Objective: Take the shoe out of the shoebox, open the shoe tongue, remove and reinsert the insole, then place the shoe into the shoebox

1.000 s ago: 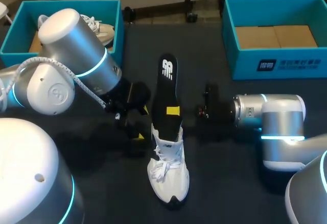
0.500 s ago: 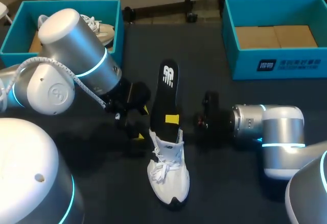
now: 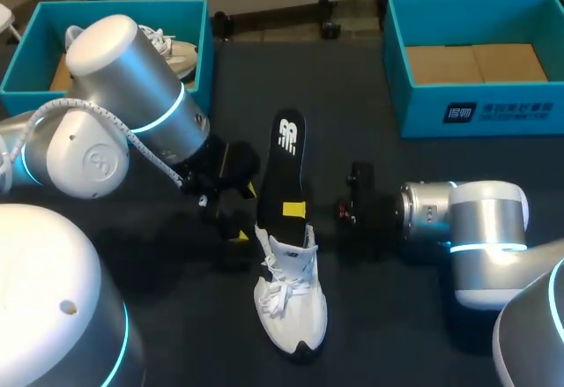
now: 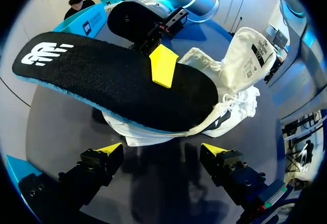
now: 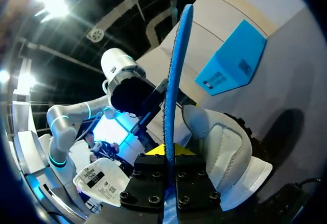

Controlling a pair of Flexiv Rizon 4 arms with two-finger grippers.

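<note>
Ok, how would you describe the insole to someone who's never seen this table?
In the middle of the dark table sits a white shoe. The insole is the long black strip sticking out of its opening, pinched by the right hand. Nothing else there is flat and black with a white logo at its free end.

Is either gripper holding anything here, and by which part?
The right gripper pinches the insole at mid-length, just outside the shoe. The left gripper is open, holding nothing.
</note>
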